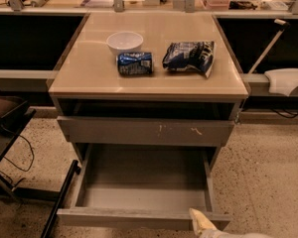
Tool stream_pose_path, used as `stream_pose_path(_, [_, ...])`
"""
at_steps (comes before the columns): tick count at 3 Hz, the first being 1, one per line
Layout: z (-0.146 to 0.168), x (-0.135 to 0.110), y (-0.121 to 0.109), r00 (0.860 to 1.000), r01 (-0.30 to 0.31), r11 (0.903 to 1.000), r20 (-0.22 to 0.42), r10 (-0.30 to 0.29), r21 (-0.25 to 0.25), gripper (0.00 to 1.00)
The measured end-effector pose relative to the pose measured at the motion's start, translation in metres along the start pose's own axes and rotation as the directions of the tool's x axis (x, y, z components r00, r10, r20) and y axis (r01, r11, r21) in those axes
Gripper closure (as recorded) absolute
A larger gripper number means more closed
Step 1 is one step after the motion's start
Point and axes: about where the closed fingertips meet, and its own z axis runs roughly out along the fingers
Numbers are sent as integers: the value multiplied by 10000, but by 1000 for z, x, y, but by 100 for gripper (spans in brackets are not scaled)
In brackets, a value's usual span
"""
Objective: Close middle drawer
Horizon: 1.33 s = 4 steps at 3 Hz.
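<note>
Speckled floor spreads around a grey cabinet (69,86) with a pale top, and at the bottom edge of the view, right of centre, the gripper (202,223) pokes up as a pale tip touching, or just beside, the right end of the middle drawer (129,218)'s front. Only that tip shows, so I cannot tell whether the gripper is apart or together. The drawer is pulled far out toward the camera, its grey inside bare, below the top drawer (144,131), whose scratched front sits nearly flush. I judge the task barely begun: the whole push is left. Because contact is close to the right corner rather than the middle of the front, a push from there could skew the drawer on its runners and bind it, or leave it short of shut. The tip could also slide off the corner, or ride over the rim into the drawer, if the push runs high. A hard slam might jolt the top and set the can (134,63), lying on its side, rolling. Counted: one gripper, two drawers in view, one bowl (124,41), one can, one chip bag (188,55).
</note>
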Motion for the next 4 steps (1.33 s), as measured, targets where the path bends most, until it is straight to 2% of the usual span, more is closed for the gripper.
stream_pose_path(1, [29,8,20,9998,93,9996,-199,-98,-269,0])
stream_pose_path(2, [53,20,29,9994,-343,9955,-1,344,-878,0])
stream_pose_path(3, [77,31,35,9930,-938,9784,534,1053,-1844,0])
stream_pose_path(4, [85,30,41,9907,-1021,9715,660,1187,-2139,0])
